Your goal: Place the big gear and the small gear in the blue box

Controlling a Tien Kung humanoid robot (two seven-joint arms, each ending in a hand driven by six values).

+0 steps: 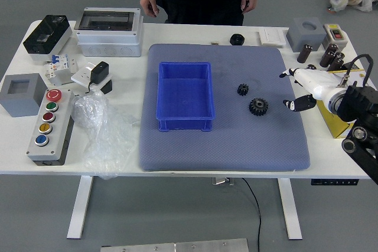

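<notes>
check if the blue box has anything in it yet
Empty: the blue box shows only its bare blue floor, and both gears lie outside it on the gray mat

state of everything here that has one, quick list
blue box: open-topped, empty
big gear: on mat, unboxed
small gear: on mat, unboxed
right hand: fingers open, holding nothing
bag: crumpled
person's hands: lowered, empty
yellow box: partly hidden
</notes>
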